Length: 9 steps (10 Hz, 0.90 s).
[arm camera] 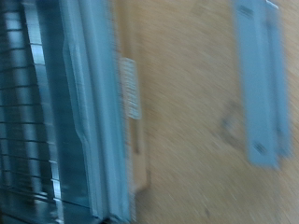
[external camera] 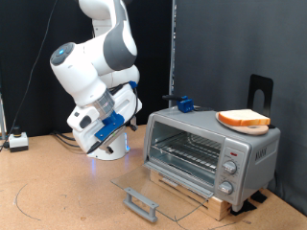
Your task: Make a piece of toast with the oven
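The oven (external camera: 206,144) stands at the exterior view's right with its glass door (external camera: 144,187) folded down flat and its handle (external camera: 141,201) nearest the camera. The wire rack (external camera: 187,149) inside is bare. The piece of toast (external camera: 244,119) lies on top of the oven, towards its right. My gripper (external camera: 113,129) hangs to the left of the oven, above the table and apart from the door; its fingers do not show clearly. The blurred wrist view shows the rack (arm camera: 23,112) and the door handle (arm camera: 260,84), with no fingers and no toast.
A small blue object (external camera: 184,103) sits on the oven's top at its left. The oven rests on a wooden base (external camera: 206,196). A black stand (external camera: 261,91) is behind it. A white box with cables (external camera: 17,142) lies at the far left on the table.
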Each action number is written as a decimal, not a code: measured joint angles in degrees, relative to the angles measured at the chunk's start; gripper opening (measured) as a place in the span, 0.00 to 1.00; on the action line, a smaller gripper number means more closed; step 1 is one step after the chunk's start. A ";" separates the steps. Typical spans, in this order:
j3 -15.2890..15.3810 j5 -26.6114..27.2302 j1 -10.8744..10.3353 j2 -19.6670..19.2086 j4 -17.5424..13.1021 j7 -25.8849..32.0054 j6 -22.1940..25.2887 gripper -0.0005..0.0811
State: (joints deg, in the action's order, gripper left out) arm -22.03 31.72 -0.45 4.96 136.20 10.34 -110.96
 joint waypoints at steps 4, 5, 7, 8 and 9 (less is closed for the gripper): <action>0.23 9.57 -0.93 3.67 -1.02 22.64 14.48 1.00; 0.43 9.45 -1.22 5.13 -1.05 26.29 16.46 1.00; 1.78 7.44 -1.63 8.76 -0.79 31.60 16.96 1.00; 2.78 6.18 -1.69 10.77 -0.57 32.64 16.82 1.00; 3.87 4.77 -1.72 12.89 -0.36 33.01 16.38 1.00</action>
State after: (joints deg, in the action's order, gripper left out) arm -18.16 36.50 -2.17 17.85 135.84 43.35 -94.59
